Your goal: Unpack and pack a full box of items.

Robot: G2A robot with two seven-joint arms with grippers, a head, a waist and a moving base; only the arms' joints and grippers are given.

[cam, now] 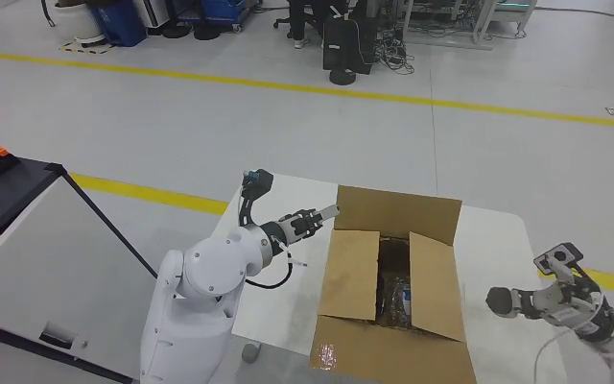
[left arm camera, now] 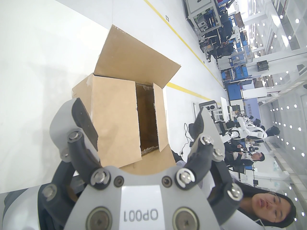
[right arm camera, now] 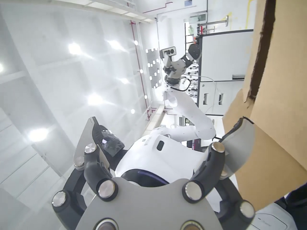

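Top view check: box half open, both grippers wide, nothing held

Nearest to me, the left gripper point(left arm camera: 140, 107) has its fingers spread wide with nothing between them. The right gripper point(right arm camera: 168, 123) is just as wide and just as empty. One right finger point(right arm camera: 239, 135) sits in front of the brown cardboard box point(right arm camera: 275, 96); I cannot tell whether it is touching.

From above, the box point(cam: 393, 278) stands on the white table point(cam: 489, 240), roughly in the middle. The left gripper point(cam: 321, 216) is at its far left corner and the right arm is off towards the table's right edge. The near flap point(cam: 393, 350) is folded out towards me. The two side flaps, left point(cam: 350, 274) and right point(cam: 436, 283), lean inward over the opening and leave a dark slot between them. Through that slot I can make out clear-wrapped items point(cam: 395, 293), but not how many. The far flap point(cam: 398, 213) stands up at the back.

I judge the step in hand to be clearing the side flaps so the contents can be reached. To do it well I would:

- Bring the left gripper in over the left flap's free edge and push it outward past upright, so it does not spring back.
- Do the same with the right gripper on the right flap, working from the slot outward and not from the wall.
- Keep the fingers shallow, as the wrapped items lie just under the flaps.
- Watch that the box does not slide; cardboard this light will shift under a sideways push.
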